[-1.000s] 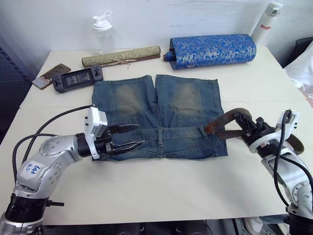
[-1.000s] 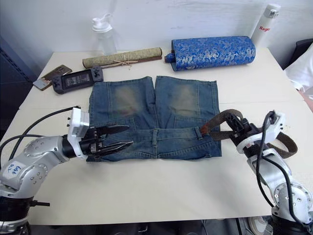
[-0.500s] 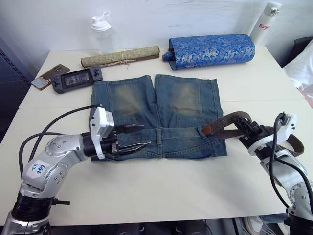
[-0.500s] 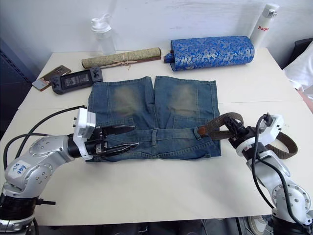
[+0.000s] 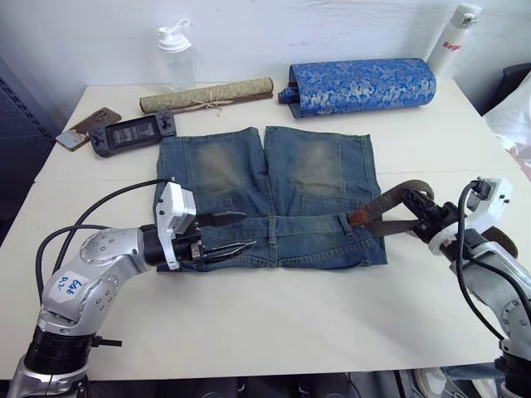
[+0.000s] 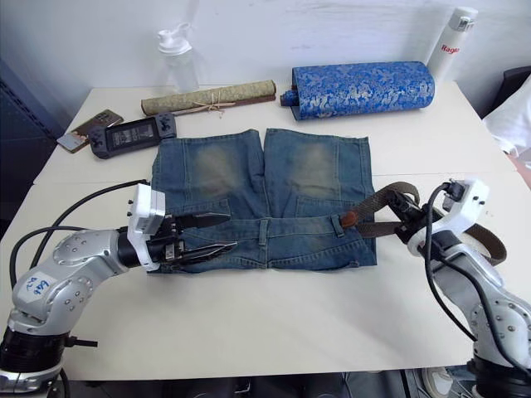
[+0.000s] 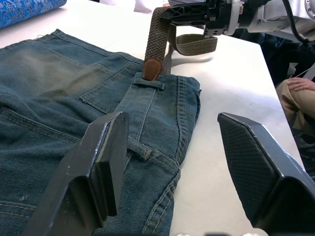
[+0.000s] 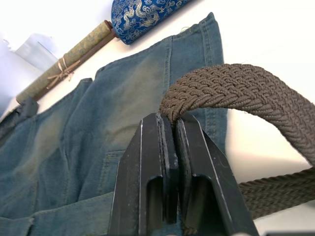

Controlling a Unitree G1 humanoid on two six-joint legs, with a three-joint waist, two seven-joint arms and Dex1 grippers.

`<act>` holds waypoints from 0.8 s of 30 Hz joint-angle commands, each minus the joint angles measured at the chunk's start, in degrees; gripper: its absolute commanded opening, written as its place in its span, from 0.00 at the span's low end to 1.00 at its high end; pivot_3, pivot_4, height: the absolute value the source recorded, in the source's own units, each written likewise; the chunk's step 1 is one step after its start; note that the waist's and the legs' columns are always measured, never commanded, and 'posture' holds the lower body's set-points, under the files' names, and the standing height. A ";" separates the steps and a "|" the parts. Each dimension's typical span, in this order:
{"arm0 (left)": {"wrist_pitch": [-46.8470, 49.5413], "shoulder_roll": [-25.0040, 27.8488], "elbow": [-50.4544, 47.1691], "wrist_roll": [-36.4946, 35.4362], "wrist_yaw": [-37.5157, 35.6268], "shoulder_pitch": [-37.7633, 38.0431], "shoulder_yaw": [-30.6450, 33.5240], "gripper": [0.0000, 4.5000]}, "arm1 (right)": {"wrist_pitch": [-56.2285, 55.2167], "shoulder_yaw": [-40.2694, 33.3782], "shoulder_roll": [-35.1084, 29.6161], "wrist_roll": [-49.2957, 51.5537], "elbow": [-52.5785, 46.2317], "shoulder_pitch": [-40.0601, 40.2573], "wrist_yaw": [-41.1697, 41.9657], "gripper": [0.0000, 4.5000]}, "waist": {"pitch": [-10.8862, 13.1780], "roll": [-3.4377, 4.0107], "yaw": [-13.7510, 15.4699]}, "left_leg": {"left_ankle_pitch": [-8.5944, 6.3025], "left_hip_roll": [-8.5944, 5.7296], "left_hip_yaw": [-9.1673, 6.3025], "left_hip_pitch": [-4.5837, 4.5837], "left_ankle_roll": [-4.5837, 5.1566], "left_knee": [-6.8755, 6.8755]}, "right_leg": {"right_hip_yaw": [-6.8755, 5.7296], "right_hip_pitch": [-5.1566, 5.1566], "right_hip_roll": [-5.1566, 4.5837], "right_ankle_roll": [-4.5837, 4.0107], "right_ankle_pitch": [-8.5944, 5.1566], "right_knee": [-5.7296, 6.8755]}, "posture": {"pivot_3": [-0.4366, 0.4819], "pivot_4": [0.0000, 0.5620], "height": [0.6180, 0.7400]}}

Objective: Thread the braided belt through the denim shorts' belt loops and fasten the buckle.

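Observation:
The denim shorts [image 5: 270,195] lie flat mid-table, waistband toward me. My left gripper [image 5: 247,230] hovers open over the waistband's left part, one finger [image 7: 106,162] above the denim and a belt loop [image 7: 139,149] between the fingers. My right gripper [image 5: 417,215] is shut on the braided belt [image 8: 236,88] just off the shorts' right edge. The belt's tan leather tip [image 7: 151,69] touches the rightmost belt loop [image 7: 148,84]; I cannot tell whether it is under it. The rest of the belt curls behind my right arm [image 5: 500,240]. The buckle is hidden.
Along the back stand a blue brocade roll [image 5: 361,85], a green scroll [image 5: 206,95], a clear shaker bottle [image 5: 174,54] and a white bottle [image 5: 452,37]. A game console [image 5: 133,133] and a phone [image 5: 87,126] lie at the back left.
My left gripper has shifted a little to the right along the waistband. The right wrist has turned while still holding the belt; the belt's tip stays at the right loop.

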 commanded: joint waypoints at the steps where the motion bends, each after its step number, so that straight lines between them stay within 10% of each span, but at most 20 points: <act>1: -0.03 -0.10 -0.91 0.16 -0.48 -0.31 0.47 0.71 | 0.97 -2.06 -0.84 -0.36 -2.16 0.40 1.32 0.00 | 0.00 0.00 -0.03 | 0.00 0.00 0.00 0.00 0.00 0.00 | 0.00 0.00 0.00 0.00 0.00 0.00 | 0.48 0.27 0.82; 24: 2.06 -2.25 -3.79 0.27 0.54 0.18 -1.66 0.71 | 9.50 2.75 6.30 -1.52 -0.44 0.34 -7.04 0.00 | 0.00 0.00 -0.15 | 0.01 0.03 0.00 0.01 -0.02 -0.03 | 0.00 -0.01 0.00 0.00 0.00 0.00 | 0.48 0.27 0.82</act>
